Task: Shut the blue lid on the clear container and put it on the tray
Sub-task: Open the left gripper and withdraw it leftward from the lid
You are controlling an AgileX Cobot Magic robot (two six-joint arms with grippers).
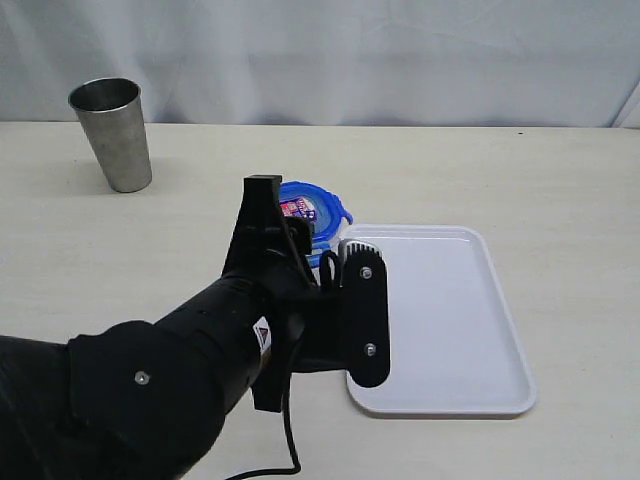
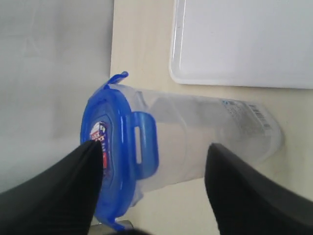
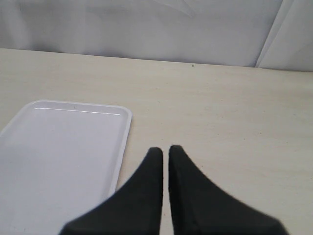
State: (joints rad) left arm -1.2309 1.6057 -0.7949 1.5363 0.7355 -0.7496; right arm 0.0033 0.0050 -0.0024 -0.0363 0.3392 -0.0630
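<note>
Steel tumbler (image 1: 112, 135) stands well to the left of the tray (image 1: 450, 330) and farther back, not involved. Left gripper (image 2: 154, 149) is turned on its side just left of the tray, jaws wide apart, clamping nothing; 1 finger (image 2: 73, 186) overlaps the top of the blue lid (image 1: 325, 215), contact not resolvable. Lid sits on the clear container (image 2: 195, 137), which appears upright on the table (image 1: 520, 180) just beside the tray's left rim, not on it. 1 side flap looks folded down; 2 tabs flare outward, so full closure is unconfirmed. Right gripper (image 3: 165, 149) hovers over the table near one rim of the tray, fingers all but together, empty. Judgement: lidding mostly done; latch check, grasp and transfer onto the tray remain.
</note>
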